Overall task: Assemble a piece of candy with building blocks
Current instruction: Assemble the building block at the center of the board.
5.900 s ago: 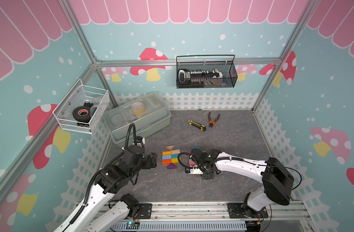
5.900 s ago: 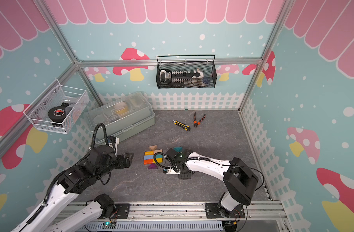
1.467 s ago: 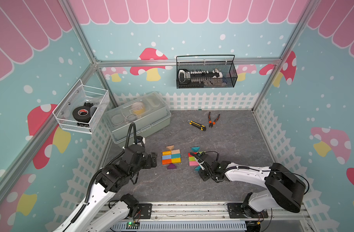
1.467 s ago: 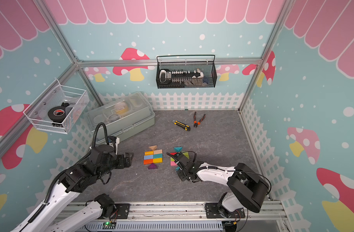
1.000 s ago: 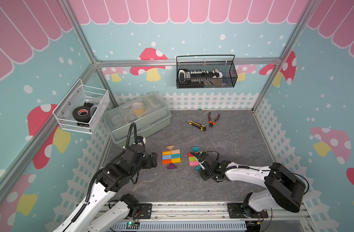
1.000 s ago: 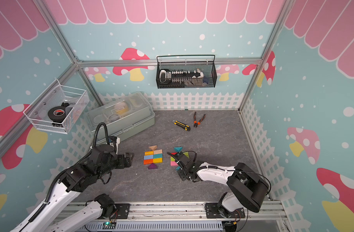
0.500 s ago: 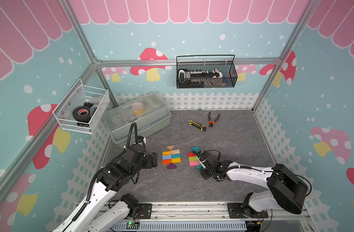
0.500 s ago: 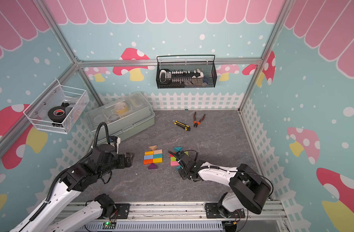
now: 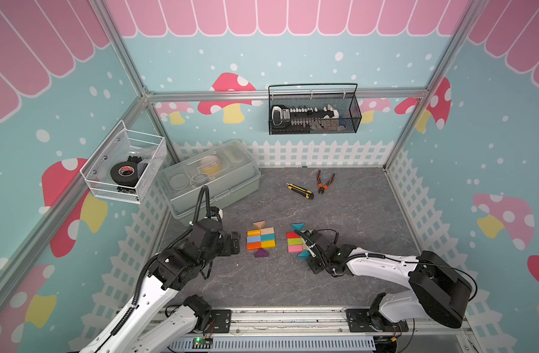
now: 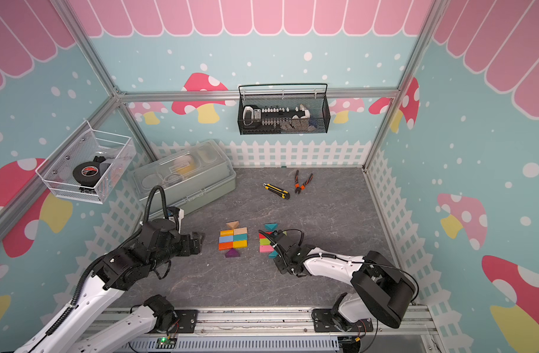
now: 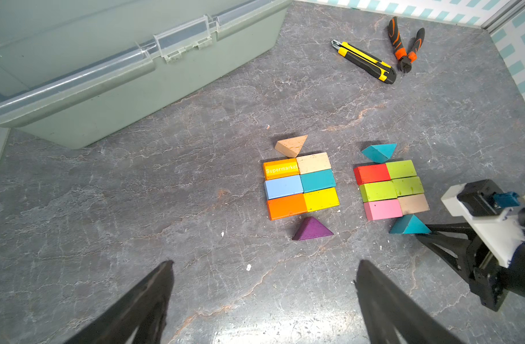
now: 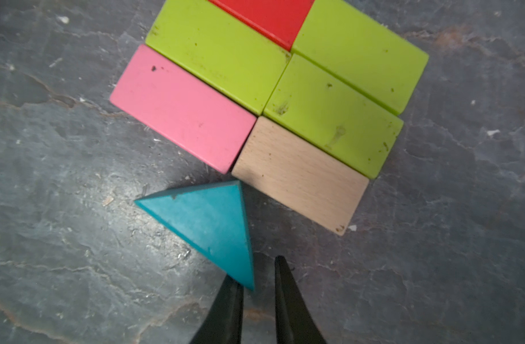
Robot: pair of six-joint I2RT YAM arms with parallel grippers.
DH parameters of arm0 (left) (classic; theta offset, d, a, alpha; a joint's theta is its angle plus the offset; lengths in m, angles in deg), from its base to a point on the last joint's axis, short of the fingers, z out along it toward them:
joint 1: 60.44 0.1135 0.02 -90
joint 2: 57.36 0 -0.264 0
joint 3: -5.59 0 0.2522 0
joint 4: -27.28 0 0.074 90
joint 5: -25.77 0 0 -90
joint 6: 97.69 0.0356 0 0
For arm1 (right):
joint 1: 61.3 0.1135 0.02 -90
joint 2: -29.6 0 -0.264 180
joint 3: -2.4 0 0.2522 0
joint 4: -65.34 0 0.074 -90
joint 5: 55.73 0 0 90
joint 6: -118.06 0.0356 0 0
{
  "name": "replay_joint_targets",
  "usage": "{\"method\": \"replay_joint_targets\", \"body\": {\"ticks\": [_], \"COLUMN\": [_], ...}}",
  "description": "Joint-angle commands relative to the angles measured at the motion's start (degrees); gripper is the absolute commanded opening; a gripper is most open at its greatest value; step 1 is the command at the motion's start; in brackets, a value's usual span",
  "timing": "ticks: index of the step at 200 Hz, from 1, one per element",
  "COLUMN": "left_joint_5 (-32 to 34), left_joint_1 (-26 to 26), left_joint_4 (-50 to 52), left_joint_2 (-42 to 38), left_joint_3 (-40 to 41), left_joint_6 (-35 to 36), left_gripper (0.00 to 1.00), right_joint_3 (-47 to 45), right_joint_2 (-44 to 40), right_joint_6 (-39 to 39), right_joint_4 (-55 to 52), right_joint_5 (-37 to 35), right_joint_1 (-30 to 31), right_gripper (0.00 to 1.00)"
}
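Note:
The building blocks lie flat in two groups on the grey floor. The left group (image 9: pixel 261 239) has orange, tan, blue, teal and yellow rectangles, a tan wedge (image 11: pixel 291 146) behind it and a purple wedge (image 11: pixel 311 229) in front. The right group (image 9: pixel 294 242) has red, green, pink and tan rectangles and a teal wedge (image 9: pixel 297 226) behind it. A second teal wedge (image 12: pixel 207 222) lies at its front edge. My right gripper (image 12: pixel 256 269) is slightly open, its fingertips against that wedge's corner, gripping nothing. My left gripper (image 11: pixel 265 263) is wide open over bare floor left of the left group.
A grey-green lidded box (image 9: pixel 210 177) stands at the back left. A yellow-black utility knife (image 9: pixel 299 190) and orange-handled pliers (image 9: pixel 324 182) lie at the back. A white wire basket (image 9: pixel 124 166) and a black mesh basket (image 9: pixel 314 113) hang on the walls.
My right gripper has drawn back from over the right group to its front edge, then crept slightly to the right with the teal wedge at its tips. The left arm has stayed still.

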Motion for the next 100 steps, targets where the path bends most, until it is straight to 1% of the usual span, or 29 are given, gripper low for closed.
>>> {"method": "replay_joint_targets", "body": {"ticks": [1, 100], "left_joint_5": [-0.4, -0.4], "left_joint_1": [0.4, 0.5], "left_joint_4": [-0.1, 0.0], "left_joint_2": [0.0, -0.1], "left_joint_3": [0.9, 0.8], "left_joint_6": [0.8, 0.9], "left_gripper": [0.94, 0.94], "right_joint_3": [-0.1, 0.5], "right_joint_2": [-0.3, 0.9], "right_joint_6": [0.8, 1.1], "right_joint_4": [-0.3, 0.2], "right_joint_5": [-0.6, 0.1], "right_joint_1": [-0.4, -0.9], "right_gripper": [0.20, 0.20]}}
